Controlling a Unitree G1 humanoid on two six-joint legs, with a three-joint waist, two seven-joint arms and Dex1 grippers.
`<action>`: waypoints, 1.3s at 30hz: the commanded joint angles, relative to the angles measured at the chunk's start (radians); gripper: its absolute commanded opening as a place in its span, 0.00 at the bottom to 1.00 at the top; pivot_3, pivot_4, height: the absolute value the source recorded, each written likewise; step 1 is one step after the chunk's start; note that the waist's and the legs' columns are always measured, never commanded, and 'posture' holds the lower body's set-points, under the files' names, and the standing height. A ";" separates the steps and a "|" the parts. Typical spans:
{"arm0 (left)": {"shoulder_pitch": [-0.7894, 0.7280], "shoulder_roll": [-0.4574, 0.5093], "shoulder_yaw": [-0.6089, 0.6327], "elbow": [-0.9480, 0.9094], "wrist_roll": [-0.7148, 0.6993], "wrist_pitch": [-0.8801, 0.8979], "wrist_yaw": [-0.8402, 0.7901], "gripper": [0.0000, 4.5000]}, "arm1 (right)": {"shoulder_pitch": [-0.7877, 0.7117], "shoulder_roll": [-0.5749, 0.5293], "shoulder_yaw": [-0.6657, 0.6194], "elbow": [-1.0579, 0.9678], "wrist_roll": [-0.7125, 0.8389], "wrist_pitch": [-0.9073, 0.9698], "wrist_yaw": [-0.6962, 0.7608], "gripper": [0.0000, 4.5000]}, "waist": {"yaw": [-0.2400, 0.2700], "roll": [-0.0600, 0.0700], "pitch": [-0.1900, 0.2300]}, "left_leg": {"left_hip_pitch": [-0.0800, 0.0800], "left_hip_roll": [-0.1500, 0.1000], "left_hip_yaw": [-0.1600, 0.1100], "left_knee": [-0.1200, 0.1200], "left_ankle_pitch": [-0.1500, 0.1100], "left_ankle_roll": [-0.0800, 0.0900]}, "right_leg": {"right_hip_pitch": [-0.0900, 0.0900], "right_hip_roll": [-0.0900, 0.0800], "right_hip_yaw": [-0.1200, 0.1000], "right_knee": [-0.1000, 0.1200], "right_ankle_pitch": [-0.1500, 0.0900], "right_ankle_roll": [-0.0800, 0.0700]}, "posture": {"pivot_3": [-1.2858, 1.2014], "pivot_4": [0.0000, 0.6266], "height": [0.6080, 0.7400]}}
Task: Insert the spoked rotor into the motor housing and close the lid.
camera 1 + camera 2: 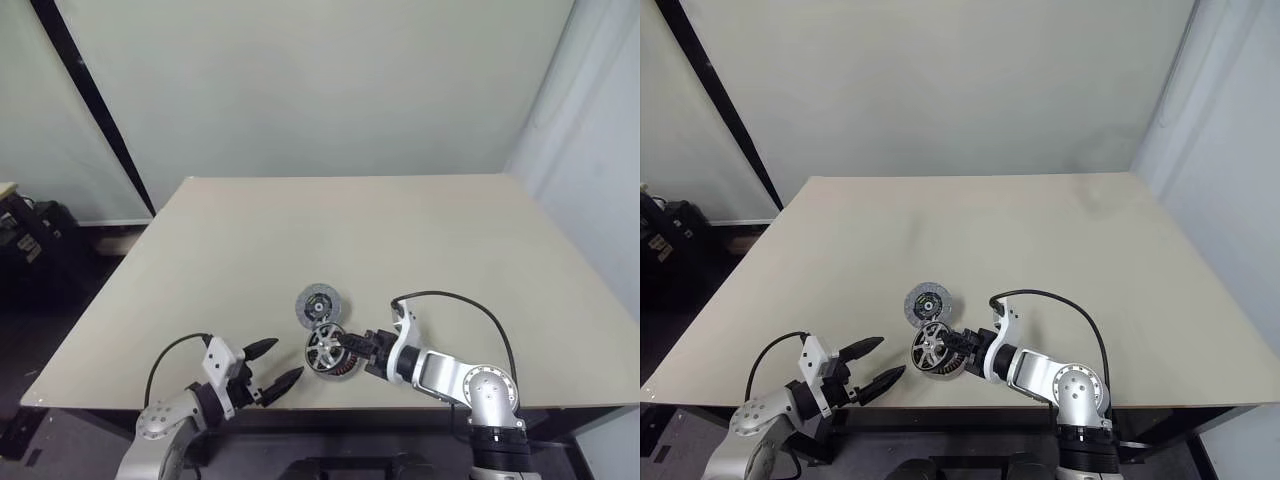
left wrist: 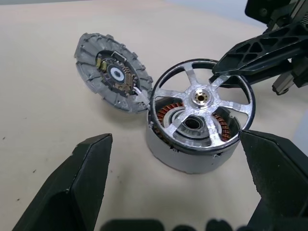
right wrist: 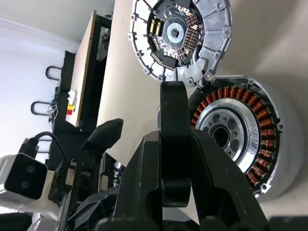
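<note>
The motor housing (image 2: pixel 187 161) stands on the table near its front edge, copper windings (image 3: pixel 250 122) showing inside. Its lid (image 1: pixel 317 304) is swung open behind it, tilted up with its inner face toward me. Over the housing's mouth lies the spoked rotor (image 2: pixel 202 103), slightly tilted. My right gripper (image 1: pixel 348 347) reaches in from the right and is shut on the rotor's rim. A little left of the housing, my left gripper (image 1: pixel 284 360) stands open, its fingers (image 2: pixel 77 187) wide apart and pointing toward the housing, just short of it.
The beige table (image 1: pixel 420 230) stretches far behind and to both sides of the parts. The front edge runs just below both grippers. Dark equipment (image 1: pixel 30 245) stands on the floor beyond the table's left edge.
</note>
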State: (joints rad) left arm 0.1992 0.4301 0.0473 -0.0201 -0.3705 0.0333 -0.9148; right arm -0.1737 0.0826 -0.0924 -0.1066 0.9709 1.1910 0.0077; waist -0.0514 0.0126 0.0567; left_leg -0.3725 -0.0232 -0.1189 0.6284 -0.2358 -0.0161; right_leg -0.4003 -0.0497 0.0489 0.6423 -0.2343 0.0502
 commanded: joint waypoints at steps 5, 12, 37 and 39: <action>-0.005 -0.004 -0.007 -0.042 -0.001 -0.012 0.007 1.00 | -0.002 0.017 0.018 -0.034 -0.027 -0.024 0.006 0.54 | 0.001 0.000 0.000 | -0.005 0.000 0.000 0.001 0.000 0.000 | -0.004 0.000 0.000 0.001 0.001 0.002 | 0.52 0.00 1.00; -0.010 0.000 -0.017 -0.038 -0.001 -0.014 0.006 1.00 | -0.024 -0.040 -0.013 -0.128 0.019 0.028 0.010 0.86 | 0.001 0.000 0.000 | -0.005 0.000 0.000 0.001 0.000 0.000 | -0.004 0.000 0.000 0.001 0.001 0.002 | 0.52 0.00 1.00; -0.018 0.015 -0.016 -0.055 -0.004 0.000 0.016 1.00 | -0.003 -0.289 0.650 0.121 -0.806 -0.767 0.358 0.00 | 0.002 -0.004 -0.001 | -0.004 -0.001 0.000 0.008 0.000 0.000 | 0.000 0.000 -0.001 0.001 0.001 0.001 | 0.52 0.00 1.00; -0.016 0.015 -0.016 -0.060 -0.004 0.000 0.020 1.00 | 0.012 -0.295 0.658 0.140 -0.832 -0.785 0.375 0.00 | 0.002 -0.004 -0.001 | -0.003 -0.001 -0.001 0.009 0.000 0.000 | 0.001 0.000 -0.002 0.002 0.001 0.001 | 0.52 0.00 1.00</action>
State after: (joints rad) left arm 0.1907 0.4365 0.0238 -0.0341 -0.3696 0.0383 -0.8966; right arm -0.1745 -0.2065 0.5517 0.0090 0.1739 0.4159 0.3665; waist -0.0497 0.0087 0.0556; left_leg -0.3743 -0.0238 -0.1201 0.6373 -0.2356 -0.0161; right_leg -0.3982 -0.0497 0.0469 0.6442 -0.2338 0.0507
